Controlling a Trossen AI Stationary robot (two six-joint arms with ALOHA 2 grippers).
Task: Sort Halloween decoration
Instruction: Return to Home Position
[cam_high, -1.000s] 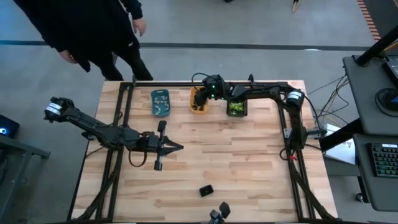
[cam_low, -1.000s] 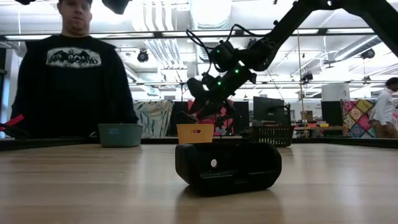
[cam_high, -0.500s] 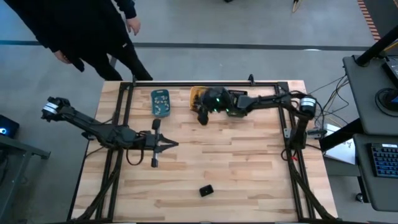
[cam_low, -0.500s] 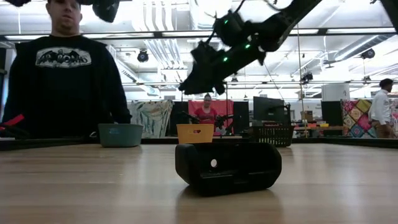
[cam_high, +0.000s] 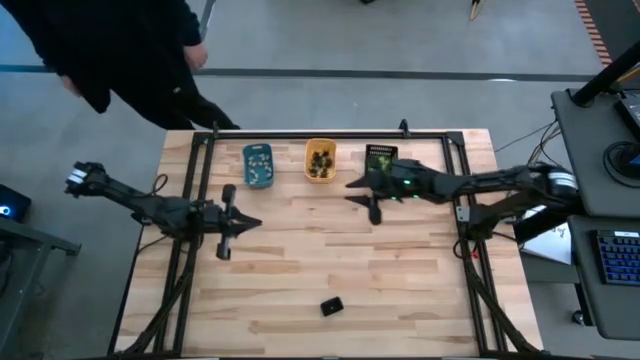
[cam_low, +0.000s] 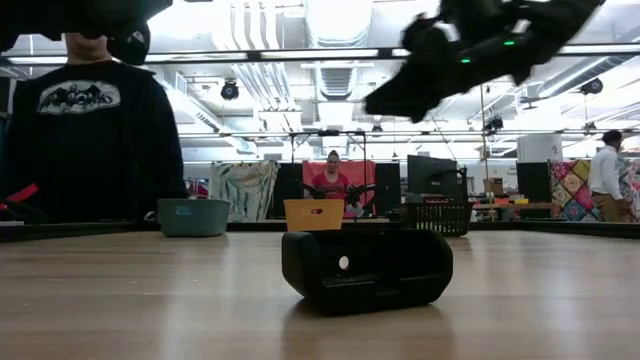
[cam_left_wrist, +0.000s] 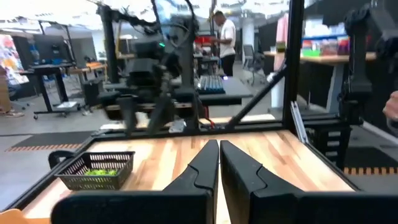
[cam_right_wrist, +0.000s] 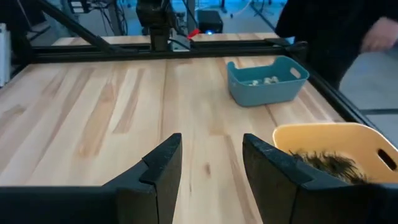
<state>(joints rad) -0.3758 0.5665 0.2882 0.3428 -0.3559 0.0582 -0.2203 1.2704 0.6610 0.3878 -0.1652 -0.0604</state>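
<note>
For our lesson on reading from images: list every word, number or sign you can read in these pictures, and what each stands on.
No text is readable.
Print on the person's shirt: too blurred to read.
Red mark on the orange bin: too small to read.

The blue tray (cam_high: 246, 166), orange tray (cam_high: 308, 160) and black tray (cam_high: 381, 149) block the upper middle, with the right gripper (cam_high: 351, 186) just below them. The centre lies open; a small black device (cam_high: 332, 306) sits at lower centre.

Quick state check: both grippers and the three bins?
Left gripper, shut, empty.
Right gripper, open, empty.
Blue bin, upright, holds pale figures.
Orange bin, upright, holds black figures.
Black bin, upright, holds green figures.
</note>
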